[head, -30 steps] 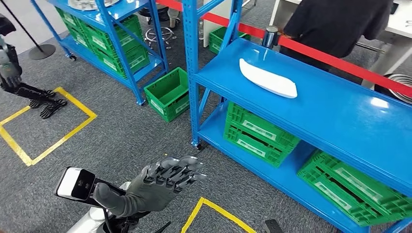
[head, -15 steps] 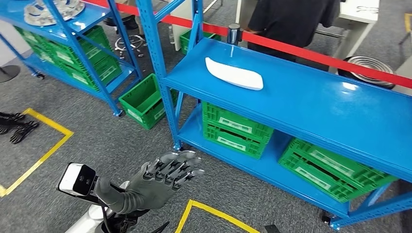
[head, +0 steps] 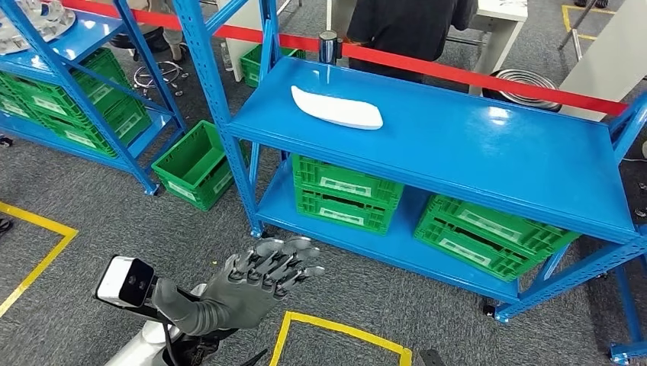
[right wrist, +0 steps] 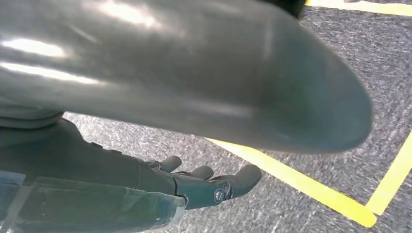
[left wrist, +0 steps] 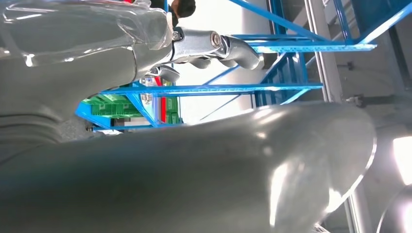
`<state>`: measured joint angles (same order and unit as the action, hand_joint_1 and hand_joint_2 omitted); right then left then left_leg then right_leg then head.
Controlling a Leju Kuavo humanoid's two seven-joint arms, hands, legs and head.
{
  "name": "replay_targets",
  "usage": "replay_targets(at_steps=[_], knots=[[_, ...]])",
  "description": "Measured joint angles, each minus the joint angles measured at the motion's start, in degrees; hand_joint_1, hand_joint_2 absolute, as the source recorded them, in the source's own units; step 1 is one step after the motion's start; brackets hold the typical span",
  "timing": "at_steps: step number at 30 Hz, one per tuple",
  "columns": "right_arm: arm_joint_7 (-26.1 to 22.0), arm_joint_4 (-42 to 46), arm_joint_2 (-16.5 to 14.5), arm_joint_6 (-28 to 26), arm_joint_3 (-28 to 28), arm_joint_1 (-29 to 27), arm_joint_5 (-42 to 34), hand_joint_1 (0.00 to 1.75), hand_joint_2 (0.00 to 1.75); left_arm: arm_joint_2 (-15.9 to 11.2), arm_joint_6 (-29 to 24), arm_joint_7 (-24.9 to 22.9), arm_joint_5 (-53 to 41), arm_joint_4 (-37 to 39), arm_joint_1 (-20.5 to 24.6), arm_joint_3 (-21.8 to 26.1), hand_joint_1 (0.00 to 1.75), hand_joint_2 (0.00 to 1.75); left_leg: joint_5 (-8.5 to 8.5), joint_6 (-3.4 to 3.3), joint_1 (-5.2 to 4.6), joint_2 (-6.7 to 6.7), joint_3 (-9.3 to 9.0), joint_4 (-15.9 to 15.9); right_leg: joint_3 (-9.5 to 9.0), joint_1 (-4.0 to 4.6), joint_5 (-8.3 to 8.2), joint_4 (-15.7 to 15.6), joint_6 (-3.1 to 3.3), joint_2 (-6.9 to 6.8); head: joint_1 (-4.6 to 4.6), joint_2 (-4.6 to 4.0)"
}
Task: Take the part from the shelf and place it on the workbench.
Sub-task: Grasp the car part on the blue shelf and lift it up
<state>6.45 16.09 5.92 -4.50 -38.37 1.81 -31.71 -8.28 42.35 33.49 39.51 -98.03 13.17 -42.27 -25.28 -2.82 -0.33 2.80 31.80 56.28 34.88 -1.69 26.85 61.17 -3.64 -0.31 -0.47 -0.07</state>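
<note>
The part [head: 336, 108] is a long white curved piece lying on the top board of the blue shelf [head: 458, 145], near its left end. My left hand [head: 259, 278] is raised low in the head view, well short of the shelf, fingers spread and holding nothing. The left wrist view has its fingers [left wrist: 214, 46] stretched toward the blue shelf frame [left wrist: 214, 88]. My right hand [right wrist: 209, 187] hangs over the grey carpet with its fingers extended and nothing in them.
Green crates [head: 343, 194] fill the shelf's lower board and one green crate [head: 194, 164] stands on the floor beside it. A second blue shelf [head: 69, 84] stands at left. Red tape [head: 473, 76] and a person in black [head: 412, 27] are behind. Yellow floor lines [head: 336, 332] lie near me.
The camera has turned: the whole scene slid left and the shelf with the part now sits nearer the middle. My left hand keeps the same raised, spread pose.
</note>
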Motion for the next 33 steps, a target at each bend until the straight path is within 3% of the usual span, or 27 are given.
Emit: replay_targets(at_steps=[2, 4, 6, 8, 10, 11, 12, 13, 14, 16, 17, 19, 21, 22, 24, 26, 27, 28, 30, 31, 33], knots=[[-0.05, 0.0, 0.11, -0.19, -0.02, 0.05, 0.13, 0.0, 0.0, 0.23, 0.02, 0.18, 0.07, 0.0, 0.18, 0.0, 0.0, 0.0, -0.21, 0.49, -0.24, 0.13, 0.33, 0.57, -2.36, 0.21, -0.98, -4.13, 0.65, -0.35, -0.06, 0.0], [-0.18, 0.0, 0.17, -0.52, -0.06, 0.0, 0.19, 0.0, 0.0, 0.29, -0.04, 0.52, 0.15, -0.01, 0.24, 0.03, 0.0, 0.0, -0.16, 0.93, -0.22, 0.17, 0.51, 0.71, -2.19, 0.34, -1.15, -4.17, 1.49, -0.17, -0.1, 0.0], [-0.27, 0.0, 0.2, -0.79, -0.16, -0.01, 0.27, 0.0, 0.0, 0.3, -0.11, 0.92, 0.2, -0.01, 0.25, 0.07, 0.0, 0.0, -0.83, 1.62, 0.1, -0.6, 0.97, 1.55, -2.17, -0.02, -1.37, -4.27, 2.05, 0.07, -0.13, 0.0], [-0.28, 0.0, 0.26, -0.89, -0.36, 0.07, 0.34, 0.0, 0.0, 0.26, -0.13, 1.3, 0.2, -0.02, 0.24, 0.11, 0.0, 0.0, -3.77, 2.4, 0.48, -1.93, 3.21, 6.34, -2.14, -0.35, -1.47, -4.34, 2.6, 0.33, -0.24, 0.0], [-0.24, 0.0, 0.38, -0.9, -0.62, 0.1, 0.37, 0.0, 0.0, 0.21, -0.15, 1.63, 0.17, -0.01, 0.13, 0.15, 0.0, 0.0, -7.24, 2.83, 0.71, -2.49, 7.0, 14.33, -1.99, -0.18, -1.43, -4.34, 2.99, 0.56, -0.3, 0.0], [-0.21, 0.0, 0.43, -0.89, -0.76, 0.08, 0.37, 0.0, 0.0, 0.19, -0.17, 1.76, 0.14, -0.01, 0.01, 0.15, 0.0, 0.0, -7.84, 2.86, 0.77, -2.53, 8.33, 17.02, -1.97, -0.06, -1.4, -4.34, 3.05, 0.7, -0.3, 0.0], [-0.19, 0.0, 0.48, -0.88, -0.87, 0.05, 0.37, 0.0, 0.0, 0.16, -0.2, 1.83, 0.11, 0.0, -0.1, 0.15, 0.0, 0.0, -7.29, 2.72, 0.8, -2.55, 8.56, 17.41, -2.03, 0.05, -1.4, -4.33, 3.05, 0.87, -0.3, 0.0], [-0.16, 0.01, 0.51, -0.86, -0.96, 0.04, 0.37, 0.0, 0.0, 0.14, -0.23, 1.9, 0.09, -0.01, -0.18, 0.15, 0.0, 0.0, -5.77, 2.42, 0.79, -2.59, 7.63, 15.42, -2.14, 0.16, -1.38, -4.33, 3.05, 1.05, -0.31, 0.0], [-0.16, 0.02, 0.52, -0.84, -1.01, 0.05, 0.37, 0.0, 0.0, 0.13, -0.27, 1.95, 0.07, -0.05, -0.22, 0.17, 0.0, 0.0, -3.69, 1.9, 0.71, -2.69, 5.69, 11.44, -2.28, 0.26, -1.37, -4.35, 3.04, 1.24, -0.31, 0.0], [-0.15, 0.1, 0.39, -0.8, -1.08, 0.11, 0.37, 0.0, 0.0, 0.14, -0.3, 2.01, 0.07, -0.21, -0.19, 0.28, 0.0, 0.0, -1.29, 0.62, 0.3, -2.84, 1.97, 3.82, -2.35, 0.43, -1.3, -4.38, 2.89, 1.5, -0.22, 0.0], [-0.14, 0.14, 0.33, -0.79, -1.13, 0.13, 0.37, 0.0, 0.0, 0.15, -0.31, 2.04, 0.04, -0.31, -0.18, 0.36, 0.0, 0.0, -1.04, 0.1, -0.01, -2.83, 0.99, 1.66, -2.29, 0.41, -1.27, -4.48, 2.63, 1.54, -0.18, 0.0], [-0.03, 0.18, 0.42, -0.78, -1.31, 0.06, 0.37, 0.0, 0.0, 0.16, -0.31, 2.13, -0.02, -0.44, -0.19, 0.5, 0.0, 0.0, -1.38, -0.54, -0.51, -2.67, 0.56, 0.33, -2.31, 0.37, -1.71, -4.11, 1.64, 1.51, -0.16, 0.0], [0.11, 0.2, 0.52, -0.75, -1.56, -0.04, 0.38, 0.0, 0.0, 0.21, -0.32, 2.29, -0.21, -0.64, -0.28, 0.59, 0.0, 0.0, -1.15, -1.09, -0.35, -2.66, -0.66, -0.61, -1.92, 0.29, -1.54, -2.87, 1.24, 1.31, -0.11, 0.0], [0.16, 0.21, 0.57, -0.73, -1.71, 0.02, 0.39, 0.0, 0.0, 0.28, -0.33, 2.39, -0.37, -0.79, -0.32, 0.62, 0.0, 0.0, -1.05, -1.29, -0.21, -2.63, -1.31, -0.88, -1.05, 0.3, -0.73, -1.32, 1.47, 1.2, -0.02, 0.0], [0.32, 0.21, 0.85, -0.73, -2.04, 0.09, 0.4, 0.0, 0.0, 0.45, -0.41, 2.56, -0.7, -1.0, -0.5, 0.68, 0.0, 0.0, -1.03, -1.5, -0.18, -2.51, -2.01, -1.09, 2.78, 0.31, 1.82, 5.26, 2.01, 1.03, 0.12, 0.0], [0.6, 0.2, 1.18, -0.81, -2.38, -0.06, 0.39, 0.0, 0.0, 0.53, -0.47, 2.7, -0.99, -1.03, -0.94, 0.78, 0.0, 0.0, -1.34, -1.49, -0.2, -2.53, -2.22, -1.07, 7.08, 0.19, 3.41, 11.64, 1.64, 0.99, 0.15, 0.0], [0.73, 0.2, 1.3, -0.86, -2.55, -0.17, 0.36, 0.0, 0.0, 0.53, -0.46, 2.78, -1.14, -1.03, -1.21, 0.87, 0.0, 0.0, -1.6, -1.34, -0.14, -2.57, -2.43, -1.05, 7.95, 0.07, 3.0, 12.13, 1.09, 0.94, 0.16, 0.0], [0.8, 0.2, 1.41, -0.9, -2.71, -0.24, 0.32, 0.0, 0.0, 0.53, -0.45, 2.88, -1.25, -1.03, -1.44, 1.0, 0.0, 0.0, -1.94, -1.11, -0.05, -2.61, -2.79, -1.02, 7.64, -0.13, 1.62, 10.32, 0.27, 0.85, 0.16, 0.0], [0.85, 0.21, 1.62, -0.97, -3.03, -0.25, 0.21, 0.0, 0.0, 0.54, -0.4, 3.05, -1.52, -1.03, -1.71, 1.3, 0.0, 0.0, -2.91, -0.43, 0.11, -2.6, -3.63, -0.85, 4.57, -0.58, -2.52, 2.34, -1.11, 0.3, 0.22, 0.0], [0.85, 0.21, 1.7, -1.01, -3.21, -0.19, 0.14, 0.0, 0.0, 0.52, -0.37, 3.14, -1.66, -1.03, -1.78, 1.44, 0.0, 0.0, -3.45, -0.04, 0.09, -2.57, -3.99, -0.72, 3.19, -0.64, -3.48, -1.09, -1.01, -0.05, 0.26, 0.0], [0.89, 0.2, 1.79, -1.11, -3.53, -0.08, -0.01, 0.0, 0.0, 0.5, -0.33, 3.36, -1.94, -1.11, -1.95, 1.66, 0.0, 0.0, -4.33, 0.82, -0.04, -2.48, -4.23, -0.44, 1.87, -0.41, -3.73, -3.97, 0.38, -0.36, 0.3, 0.0]])
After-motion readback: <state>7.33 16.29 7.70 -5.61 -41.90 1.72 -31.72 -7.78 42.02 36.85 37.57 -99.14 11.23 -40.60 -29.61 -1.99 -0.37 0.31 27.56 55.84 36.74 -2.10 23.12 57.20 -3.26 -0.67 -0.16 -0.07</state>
